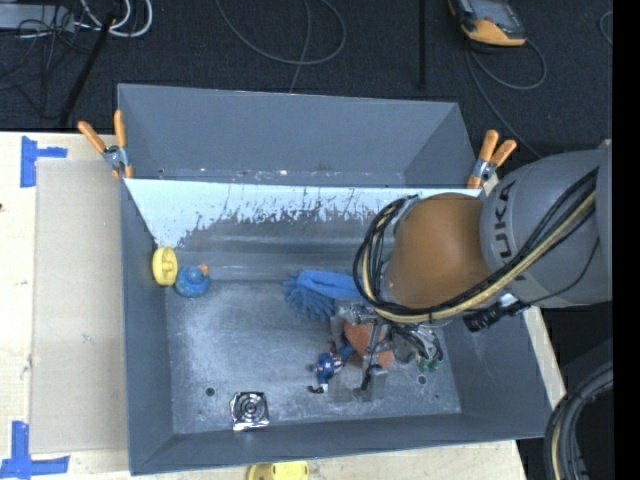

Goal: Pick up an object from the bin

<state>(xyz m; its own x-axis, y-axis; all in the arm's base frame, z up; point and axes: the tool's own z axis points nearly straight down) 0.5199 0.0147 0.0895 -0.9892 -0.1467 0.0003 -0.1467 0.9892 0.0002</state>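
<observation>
**Camera view: end effector low among small clutter**

The end effector (pixel 370 366) is low in the grey bin (pixel 300 158). How far open it is cannot be told, nor whether it has hold of anything. One small blue figure (pixel 324 367) lies just left of it, and one orange-brown piece (pixel 352 336) sits just beside it, up-left. One ruffled blue cloth (pixel 318 293) lies beyond that. Well to the left are one yellow disc (pixel 164 265), one blue toy (pixel 192 282) and one shiny metal piece (pixel 248 408).

Grey bin (pixel 148 348) floor: yellow disc (pixel 165 266), blue toy (pixel 192 282) far-left; blue ruffled thing (pixel 318 293) centre; silver piece (pixel 248 408) front.
</observation>
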